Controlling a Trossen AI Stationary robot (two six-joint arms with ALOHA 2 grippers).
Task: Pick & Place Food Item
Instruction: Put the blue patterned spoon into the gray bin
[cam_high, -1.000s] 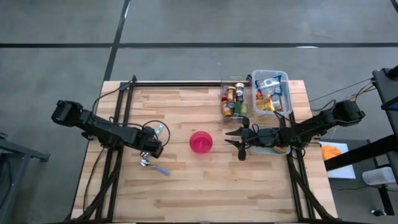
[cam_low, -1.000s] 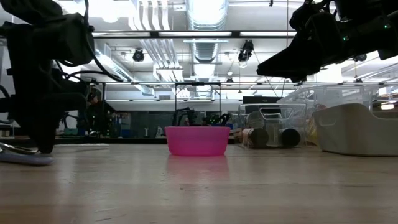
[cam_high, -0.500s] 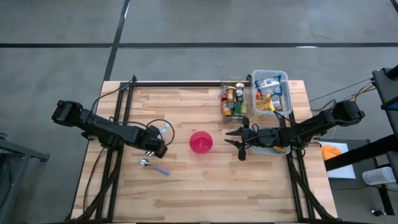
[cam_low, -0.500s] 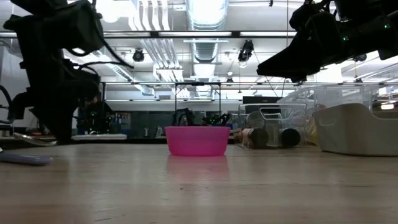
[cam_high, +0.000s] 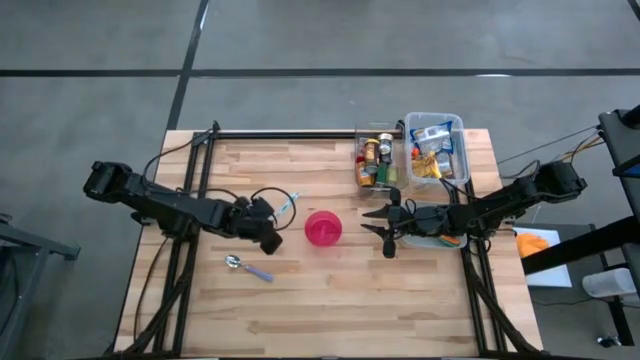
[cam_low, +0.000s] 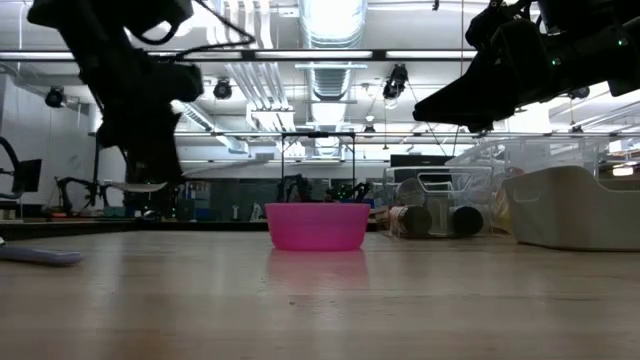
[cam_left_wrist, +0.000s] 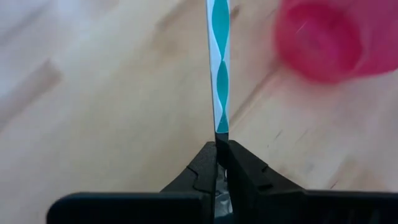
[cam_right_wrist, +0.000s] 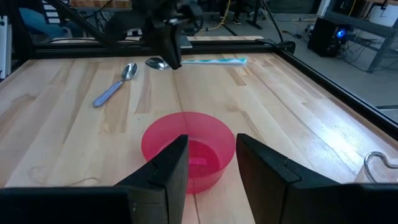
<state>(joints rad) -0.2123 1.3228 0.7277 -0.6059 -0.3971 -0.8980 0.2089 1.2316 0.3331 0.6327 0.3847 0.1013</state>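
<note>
Pink bowl (cam_high: 323, 228) on wooden table (cam_high: 330, 300)

1. Grey concrete floor (cam_high: 300, 35) around the wooden table (cam_high: 320, 300), crossed by dark seams.
2. Overhead, bright strip lights (cam_low: 330, 15) and exposed ducts.
3. Beyond, dim workshop benches and racks (cam_low: 318, 160).

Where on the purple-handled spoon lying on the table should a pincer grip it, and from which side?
Probably grip the purple-handled spoon mid-handle, coming straight down from above. It lies flat on the table with bare wood all around, and the handle is narrow and straight, easier to pinch than the rounded bowl end.
</note>
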